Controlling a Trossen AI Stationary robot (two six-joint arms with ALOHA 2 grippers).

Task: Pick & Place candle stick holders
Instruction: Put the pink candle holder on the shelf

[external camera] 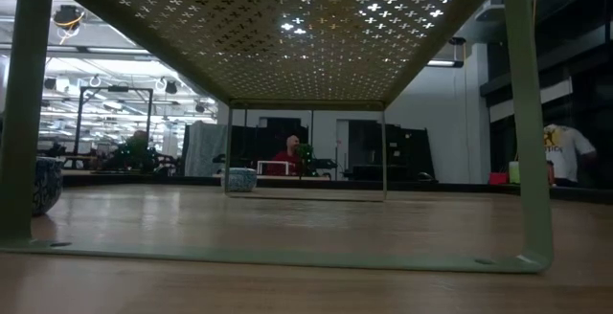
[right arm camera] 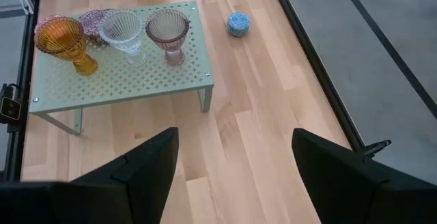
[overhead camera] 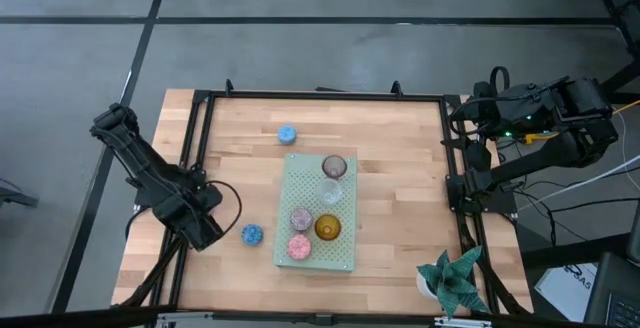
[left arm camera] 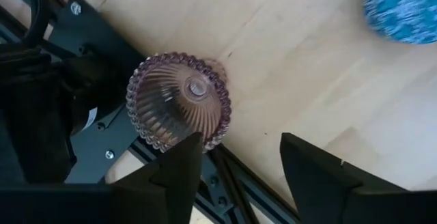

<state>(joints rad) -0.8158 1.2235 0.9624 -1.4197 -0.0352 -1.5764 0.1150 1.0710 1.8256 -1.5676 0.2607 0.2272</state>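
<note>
Midway through placement: five candle stick holders are standing on the green board (overhead camera: 345, 258), among them the amber holder (overhead camera: 327, 228), clear holder (overhead camera: 330, 194) and mauve holder (overhead camera: 334, 167). Two blue holders (overhead camera: 251, 234) are lying on the bare table (overhead camera: 400, 148), one near the left gripper (overhead camera: 205, 230), the other (overhead camera: 287, 134) near the far edge. The left gripper, fingers spread wide and empty, is hovering over a ribbed mauve cup (left arm camera: 177, 101) at the table's frame. The right gripper (right arm camera: 232, 162), also wide open, is waiting beyond the table's right edge. Three holders are apparently remaining
</note>
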